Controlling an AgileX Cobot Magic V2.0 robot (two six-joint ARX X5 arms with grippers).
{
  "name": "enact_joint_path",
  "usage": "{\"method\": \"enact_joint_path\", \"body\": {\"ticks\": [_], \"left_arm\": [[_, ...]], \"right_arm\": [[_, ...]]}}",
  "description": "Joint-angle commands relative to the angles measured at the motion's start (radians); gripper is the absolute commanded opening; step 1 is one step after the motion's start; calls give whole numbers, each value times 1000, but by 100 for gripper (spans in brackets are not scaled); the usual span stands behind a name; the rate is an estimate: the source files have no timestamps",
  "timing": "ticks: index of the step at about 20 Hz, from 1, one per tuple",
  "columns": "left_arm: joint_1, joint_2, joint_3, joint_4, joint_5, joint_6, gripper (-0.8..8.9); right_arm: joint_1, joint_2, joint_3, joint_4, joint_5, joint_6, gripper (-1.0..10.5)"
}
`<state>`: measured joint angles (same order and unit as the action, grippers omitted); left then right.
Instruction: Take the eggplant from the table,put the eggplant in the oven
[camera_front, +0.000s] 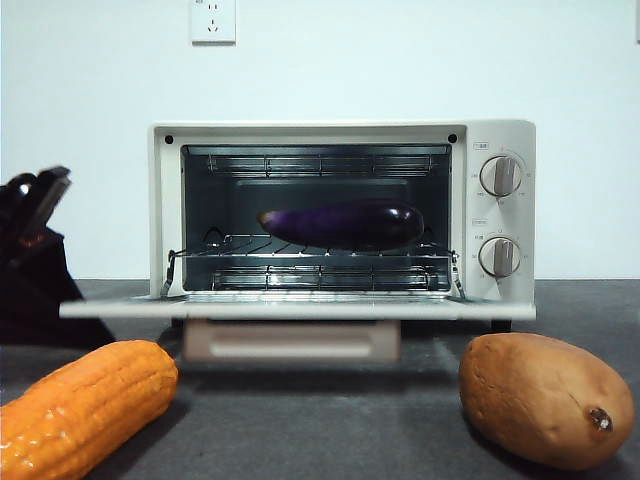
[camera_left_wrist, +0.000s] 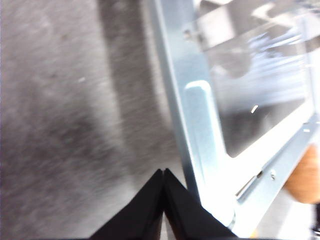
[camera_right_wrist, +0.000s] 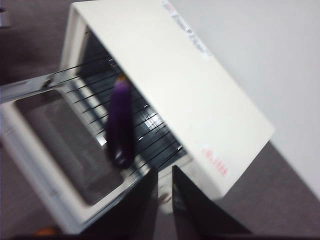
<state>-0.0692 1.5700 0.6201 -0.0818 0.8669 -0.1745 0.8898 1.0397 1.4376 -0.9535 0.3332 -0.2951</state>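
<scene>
The dark purple eggplant lies lengthwise on the wire rack inside the open cream oven. From the right wrist view the eggplant shows on the rack under the oven top. My right gripper hovers above the oven's front corner, jaws a narrow gap apart and empty. It is out of the front view. My left gripper hangs left of the oven. In its wrist view the left gripper is shut on nothing, over the table beside the door.
The oven door lies folded down flat toward the front. An orange corn cob lies at the near left and a brown sweet potato at the near right on the grey table.
</scene>
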Motion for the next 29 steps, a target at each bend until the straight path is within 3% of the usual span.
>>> {"method": "enact_joint_path", "body": {"ticks": [1,9,14,18,21,25,29], "left_arm": [[8,12,14,68,116,-8,4],[31,12,96,233,282,-170,4],[31,10,215,311,282,-296,4],[31,-31,284,306,265,-336,4],[22,-113,287,269,164,-321,4],[-18,-276,287,84,-50,-180,4],[-83,-454,287,-168,-335,-3,4]], "right_arm": [[12,-42,19,-76,-74,90,39],[12,-139,5,-325,-447,167,39],[12,-147,-72,-325,-518,164,38],[11,-137,-211,-274,-497,149,34],[6,-132,-331,-198,-390,150,17],[-10,-132,-479,-59,-210,160,16],[-58,-134,-568,102,-47,242,16]]}}
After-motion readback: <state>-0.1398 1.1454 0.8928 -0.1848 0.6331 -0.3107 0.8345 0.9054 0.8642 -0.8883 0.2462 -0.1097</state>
